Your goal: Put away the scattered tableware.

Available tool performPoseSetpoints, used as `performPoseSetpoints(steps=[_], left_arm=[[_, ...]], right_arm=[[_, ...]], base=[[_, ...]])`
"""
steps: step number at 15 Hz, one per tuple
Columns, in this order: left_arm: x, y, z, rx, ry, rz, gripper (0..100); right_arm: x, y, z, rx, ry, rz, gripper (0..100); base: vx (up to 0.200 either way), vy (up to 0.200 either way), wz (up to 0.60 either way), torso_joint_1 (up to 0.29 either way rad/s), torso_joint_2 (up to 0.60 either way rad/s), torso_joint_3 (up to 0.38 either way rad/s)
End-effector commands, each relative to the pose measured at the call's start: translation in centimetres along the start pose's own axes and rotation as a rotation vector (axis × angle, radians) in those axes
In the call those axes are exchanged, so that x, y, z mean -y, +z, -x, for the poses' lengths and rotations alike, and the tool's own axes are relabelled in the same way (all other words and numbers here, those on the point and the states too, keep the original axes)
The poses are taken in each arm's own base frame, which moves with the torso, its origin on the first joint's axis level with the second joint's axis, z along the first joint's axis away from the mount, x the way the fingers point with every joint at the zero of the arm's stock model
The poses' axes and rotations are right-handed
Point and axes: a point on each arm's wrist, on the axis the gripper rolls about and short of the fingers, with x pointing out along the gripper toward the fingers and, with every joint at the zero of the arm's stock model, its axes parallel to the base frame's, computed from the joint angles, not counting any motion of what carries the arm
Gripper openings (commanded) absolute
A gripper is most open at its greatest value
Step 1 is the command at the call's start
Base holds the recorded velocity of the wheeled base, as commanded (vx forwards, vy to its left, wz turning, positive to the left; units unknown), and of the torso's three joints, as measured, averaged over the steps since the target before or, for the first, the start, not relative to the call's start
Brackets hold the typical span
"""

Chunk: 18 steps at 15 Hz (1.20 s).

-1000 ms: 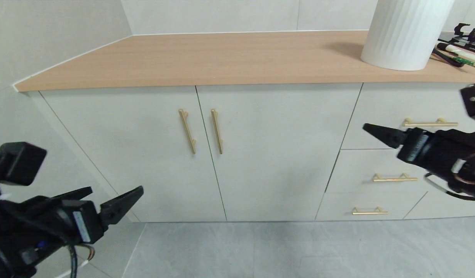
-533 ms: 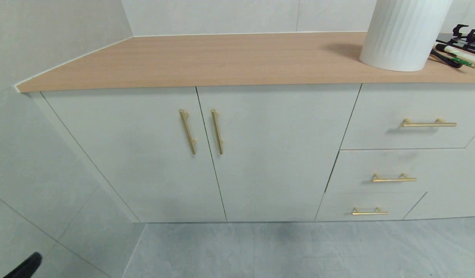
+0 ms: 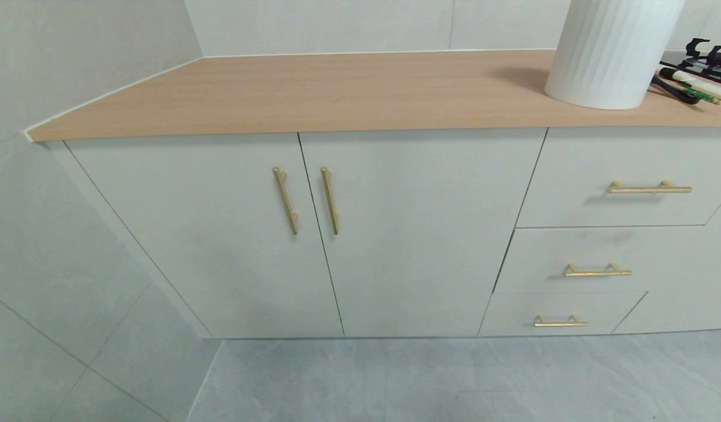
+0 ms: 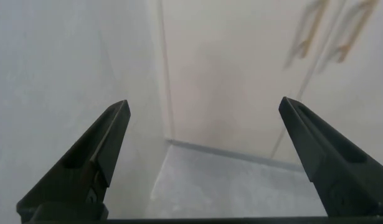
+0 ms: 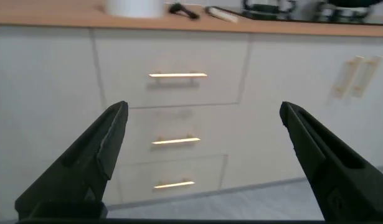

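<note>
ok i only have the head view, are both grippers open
observer: left gripper is open, nothing between its fingers
operator: and the right
observer: right gripper is open and empty too
operator: what's it facing
observer: the drawers, and past them, on the side away from the double doors, a further pair of door handles
</note>
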Motion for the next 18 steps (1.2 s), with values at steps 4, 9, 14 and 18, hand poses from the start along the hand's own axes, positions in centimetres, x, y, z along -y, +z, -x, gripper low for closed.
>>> performPoseSetpoints(steps=[4,9,14,18], left_arm=[[0.2,-4.7,-0.6,-0.078,-0.055,-0.095,100],[0.5,-5.8,-0.9,-0.097,-0.133,-0.087,100],[0.8,-6.5,-1.2,-0.085,-0.251,-0.071,100],[0.8,-6.5,-1.2,-0.085,-0.252,-0.060,100]], right_arm=[[-1.6,-9.1,-0.9,-0.167,0.053,0.009,100],[-1.9,-10.3,-0.8,-0.223,0.132,-0.035,100],[-2.1,-10.8,-0.6,-0.274,0.223,-0.058,100],[-2.1,-10.8,-0.6,-0.272,0.224,-0.062,100]], base=[[0.000,0.000,0.00,0.000,0.00,0.000],[0.000,0.000,0.00,0.000,0.00,0.000],[0.000,0.000,0.00,0.000,0.00,0.000],[0.000,0.000,0.00,0.000,0.00,0.000]])
